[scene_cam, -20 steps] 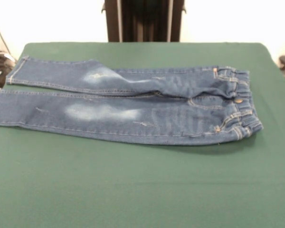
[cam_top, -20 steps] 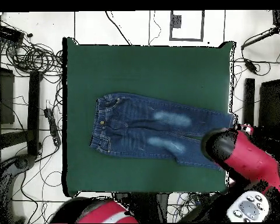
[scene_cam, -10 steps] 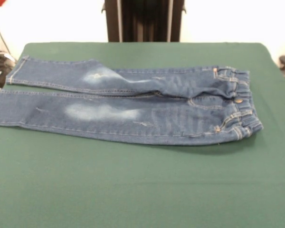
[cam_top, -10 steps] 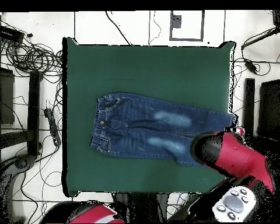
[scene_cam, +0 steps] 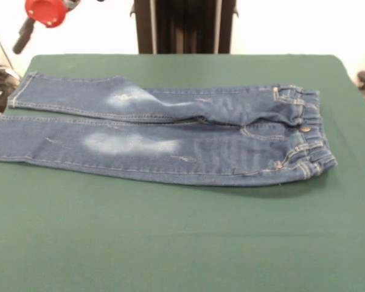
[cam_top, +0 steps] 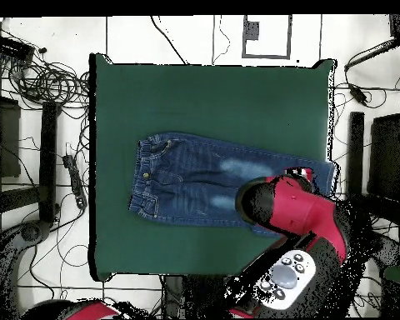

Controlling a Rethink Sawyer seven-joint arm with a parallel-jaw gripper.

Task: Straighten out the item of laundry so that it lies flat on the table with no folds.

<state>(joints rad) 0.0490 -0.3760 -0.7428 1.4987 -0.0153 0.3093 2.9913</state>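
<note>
Green felt covers the table (scene_cam: 182,243), with the red arm (scene_cam: 45,11) only peeking in at the far left corner; its gripper isn't visible enough, so I cannot tell whether it's apart or together. Across the middle lie the jeans (scene_cam: 164,137), legs left, waistband (scene_cam: 304,134) right. Risk: a descending arm could snag and rebunch the leg hems.

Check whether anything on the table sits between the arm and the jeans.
Nothing visible does. The jeans lie alone on the green table, with only bare felt around them. In the overhead view the red arm hangs above the leg end, and no other object lies between them.
</note>
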